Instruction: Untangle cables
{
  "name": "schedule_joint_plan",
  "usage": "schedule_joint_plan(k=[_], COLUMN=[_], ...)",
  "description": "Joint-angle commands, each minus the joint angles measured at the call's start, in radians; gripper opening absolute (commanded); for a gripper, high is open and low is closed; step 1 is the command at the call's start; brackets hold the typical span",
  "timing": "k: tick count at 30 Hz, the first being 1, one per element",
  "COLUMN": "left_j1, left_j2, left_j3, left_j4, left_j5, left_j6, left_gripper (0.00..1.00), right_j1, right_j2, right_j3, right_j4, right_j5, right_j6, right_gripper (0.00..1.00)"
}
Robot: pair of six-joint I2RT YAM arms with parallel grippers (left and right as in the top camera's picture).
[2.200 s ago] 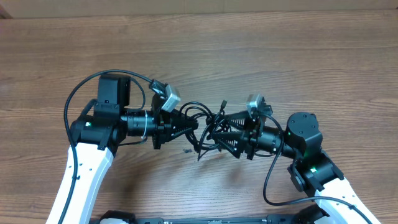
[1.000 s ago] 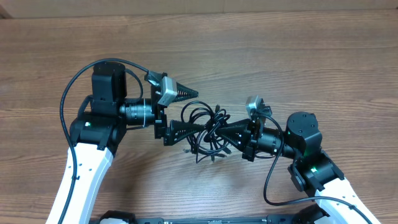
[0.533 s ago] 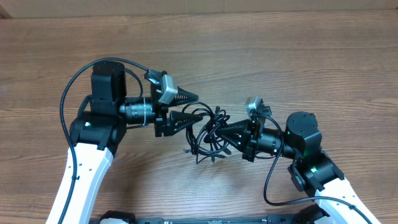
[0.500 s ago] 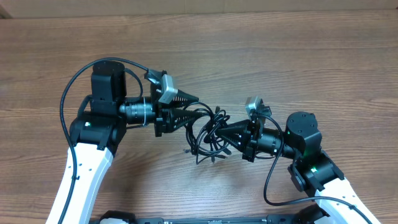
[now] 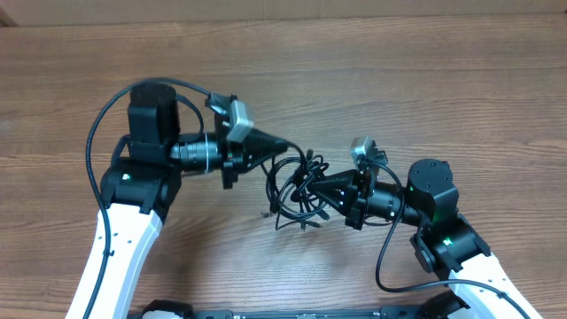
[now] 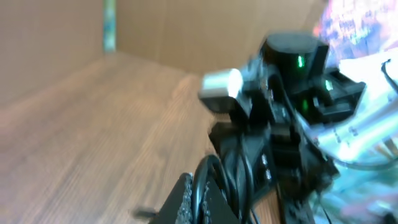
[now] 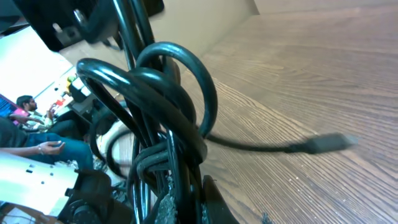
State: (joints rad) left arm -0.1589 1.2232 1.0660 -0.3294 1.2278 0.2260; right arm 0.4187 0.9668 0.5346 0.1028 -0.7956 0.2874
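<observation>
We see the left fingers (image 5: 282, 145) and the right fingers (image 5: 319, 189) each closed on the cables (image 5: 304, 168), a black knot between them over the wooden desk (image 5: 425, 80).

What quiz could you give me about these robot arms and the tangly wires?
1. True or false: the cables lie on the table in neat, separate straight lines.
2. Pick one. The right gripper is: A) open, high above the table; B) shut on the cables; C) holding a cup.
3. What colour are the cables?

Key: 1 false, they are bunched in a knot; 2 B; 3 black.
</observation>
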Motion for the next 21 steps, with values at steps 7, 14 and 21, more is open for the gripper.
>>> schedule_joint_plan(k=[7,14,21], left_j1=[0.063,0.063,0.072], left_j2=[-0.031,-0.045,-0.047], left_j3=[0.018,0.018,0.018], left_j4=[0.438,0.439,0.497], left_j5=[0.057,0.083,0.077], left_j6=[-0.62,-0.628,-0.752], left_gripper=[0.04,0.04,0.04], right_j1=[-0.002,-0.002,-0.002], right_j2=[-0.009,-0.009,-0.008], right_j3=[0.01,0.01,0.01], right_j4=[-0.037,-0.046,-0.057], right_j5=[0.063,0.078,0.093], right_j6=[0.0,0.0,-0.001], right_gripper=[0.04,0.04,0.04])
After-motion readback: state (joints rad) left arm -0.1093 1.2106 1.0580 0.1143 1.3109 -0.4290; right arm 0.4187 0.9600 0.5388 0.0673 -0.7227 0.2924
